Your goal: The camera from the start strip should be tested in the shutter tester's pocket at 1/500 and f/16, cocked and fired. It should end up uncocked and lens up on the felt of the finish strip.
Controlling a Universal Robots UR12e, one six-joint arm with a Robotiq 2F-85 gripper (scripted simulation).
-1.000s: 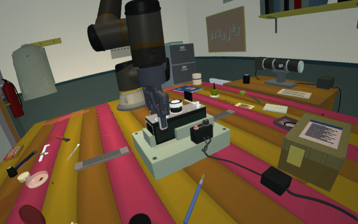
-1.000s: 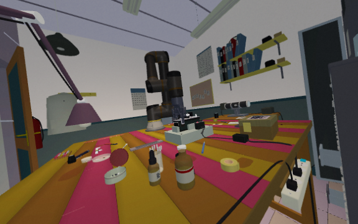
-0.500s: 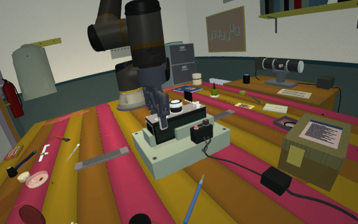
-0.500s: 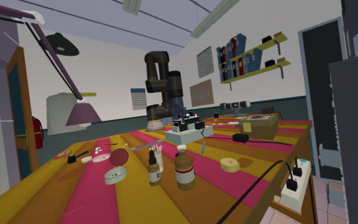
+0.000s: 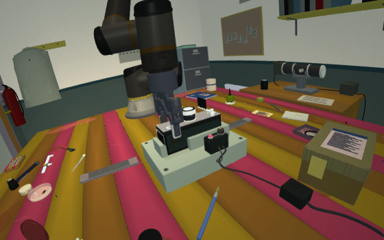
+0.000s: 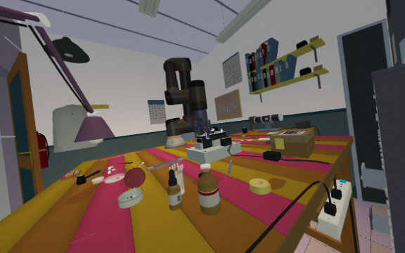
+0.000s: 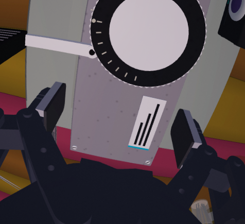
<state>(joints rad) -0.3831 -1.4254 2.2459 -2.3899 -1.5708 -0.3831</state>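
The camera's [image 5: 188,131] lower body is hidden inside the pocket of the pale green shutter tester [image 5: 194,154] at mid-bench. It sits lens up, black with a silver top plate [image 7: 121,112]. From the wrist camera I see its round lens with a black dial ring [image 7: 148,31]. A silver lever [image 7: 58,45] sticks out to the left. A small bar label [image 7: 146,124] lies on the plate. The tester's black control box [image 5: 215,142] with a red button sits at its front. My gripper [image 5: 170,118] [image 7: 117,123] stands over the camera's near end, open and holding nothing.
Behind the tester stand the arm's base, a grey cabinet [image 5: 194,67] and a second bench with a scope [image 5: 299,72]. A grey strip [image 5: 109,170] lies left of the tester and another [image 5: 240,122] to its right. A cardboard box [image 5: 338,158], power brick [image 5: 296,193] and blue pen [image 5: 207,212] lie nearby.
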